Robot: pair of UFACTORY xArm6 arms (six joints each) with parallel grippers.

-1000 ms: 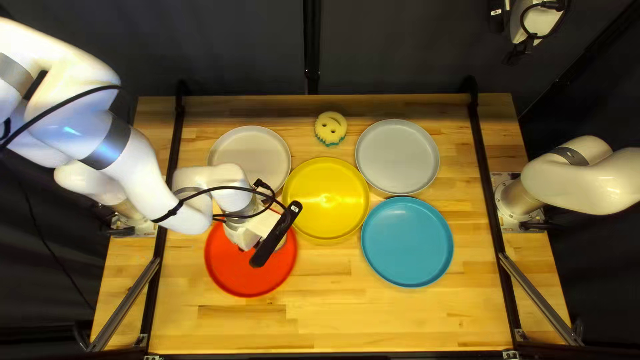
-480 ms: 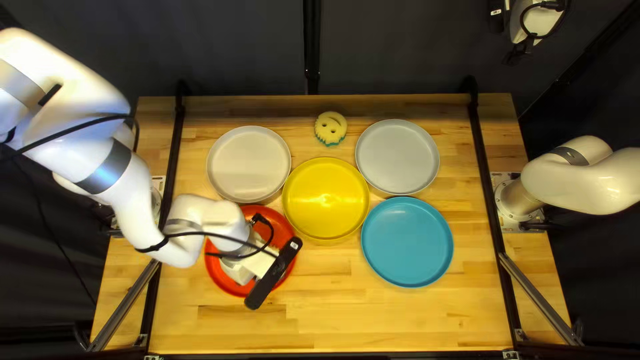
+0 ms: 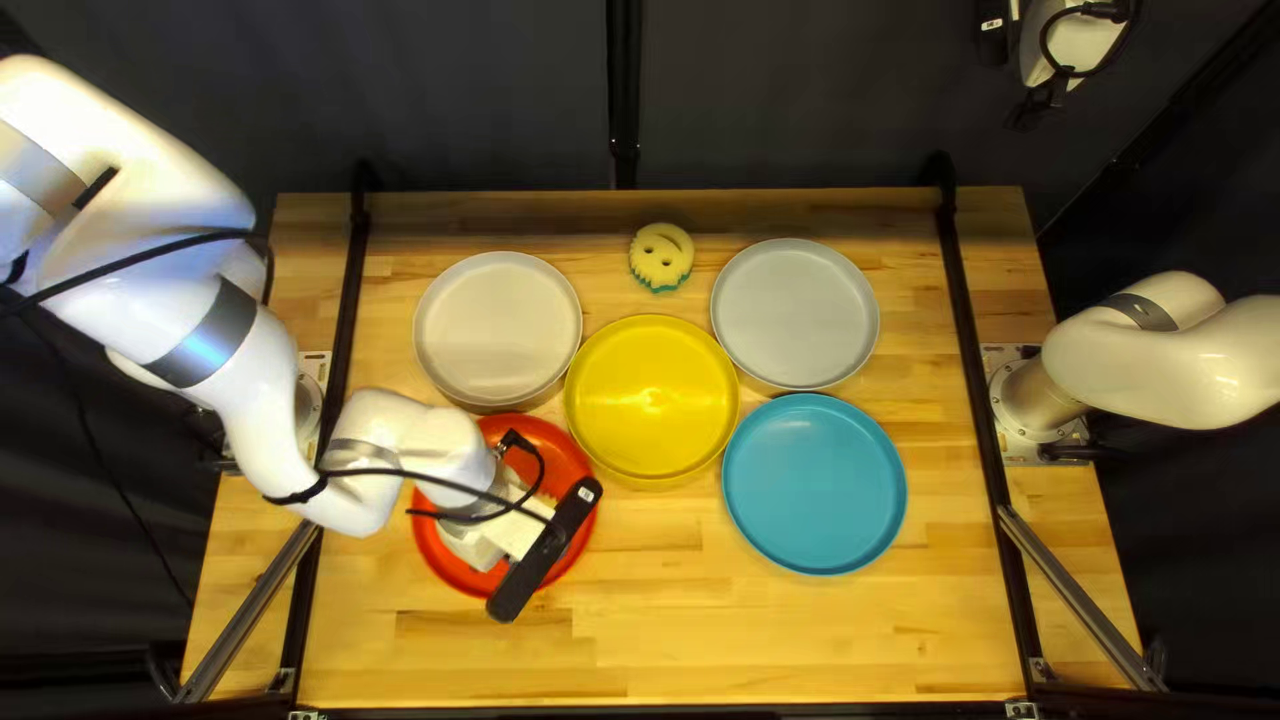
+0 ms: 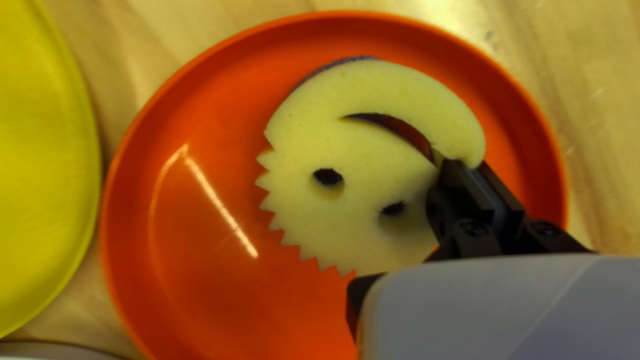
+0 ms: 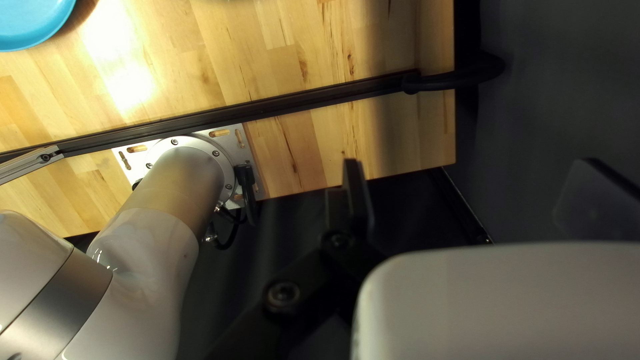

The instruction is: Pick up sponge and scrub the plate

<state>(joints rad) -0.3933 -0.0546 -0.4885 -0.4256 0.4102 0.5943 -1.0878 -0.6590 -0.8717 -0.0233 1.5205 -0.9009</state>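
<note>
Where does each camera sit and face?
Top left view: above the table's near edge, slanting down; my left arm and right arm show.
Left wrist view: on that wrist, along my left gripper to sponge and red plate.
Right wrist view: on that wrist, past my open right gripper toward its arm's base.
The first two share that plate.

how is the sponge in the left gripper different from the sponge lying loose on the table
The held sponge is pinched by the left gripper near one end of its smile, over the red plate; the loose sponge lies on the bare table. The held sponge shows a sliver of purple at its edge, the loose sponge teal. Both have a yellow smiley face with one jagged side.
</note>
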